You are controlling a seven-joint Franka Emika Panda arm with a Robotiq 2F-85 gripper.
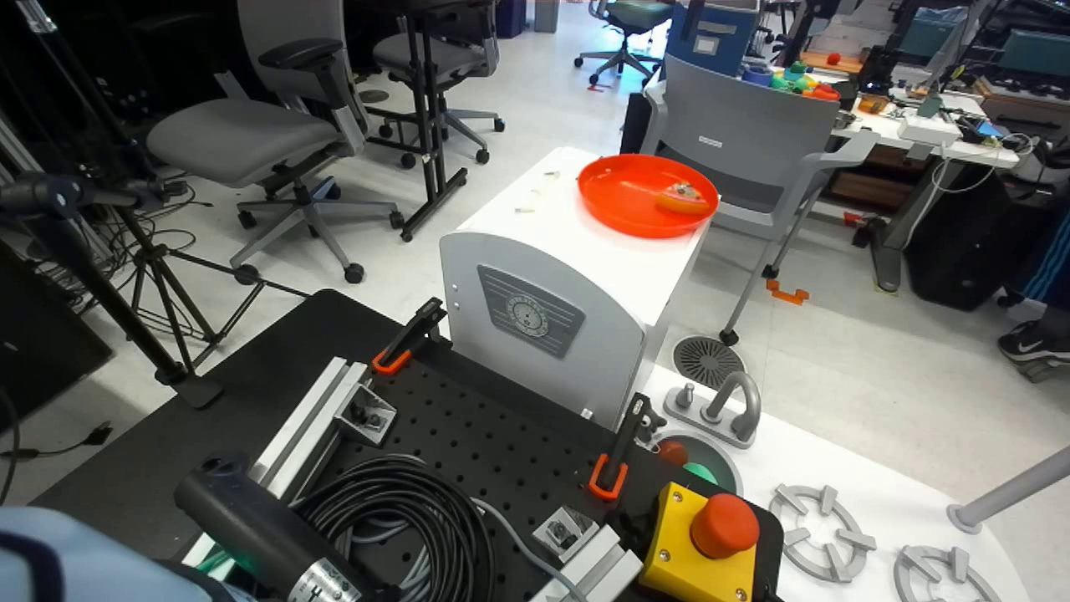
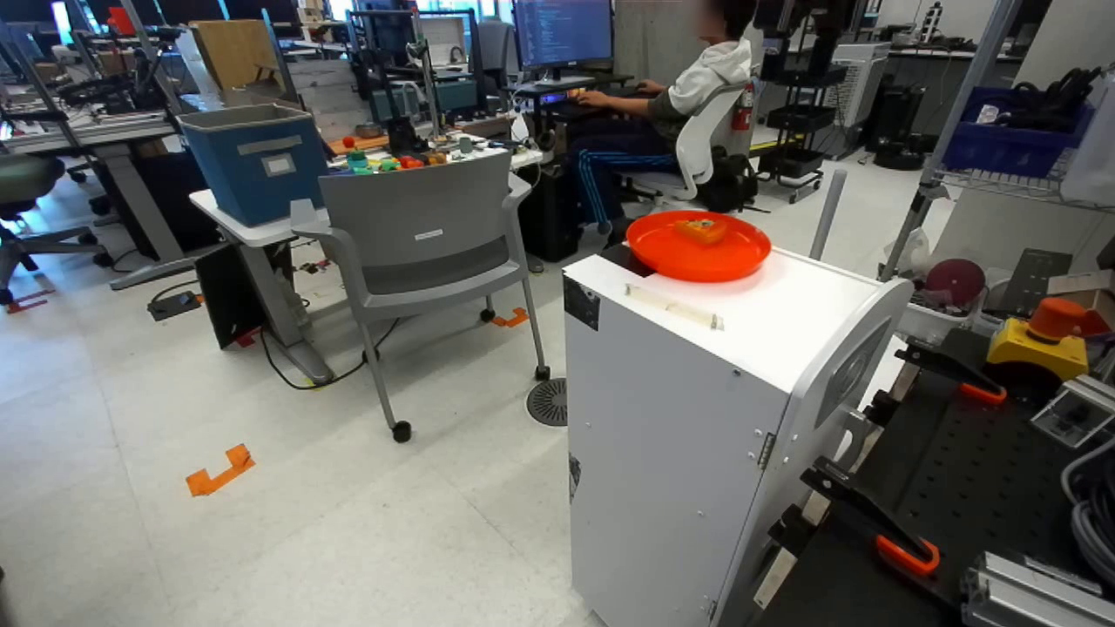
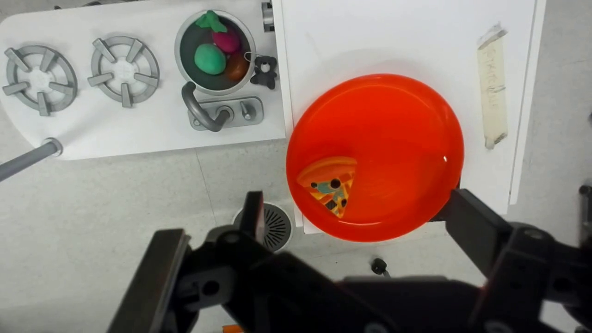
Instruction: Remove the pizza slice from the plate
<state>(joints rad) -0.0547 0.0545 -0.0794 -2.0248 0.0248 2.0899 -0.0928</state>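
Cataloguing, we noted: one Robotiq gripper (image 3: pixel 355 198), spread wide, holding nothing; one toy pizza slice (image 3: pixel 329 183) inside one orange plate (image 3: pixel 395 134), near its rim (image 3: pixel 292 166). Snagging that rim, we judged, could slide the plate off the white cabinet (image 3: pixel 407 37).

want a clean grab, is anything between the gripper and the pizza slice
Nothing visible: in the wrist view the pizza slice lies uncovered, with nothing between it and the open gripper. On the way out, the raised rim of the orange plate surrounds it, so it would likely need lifting over that edge.
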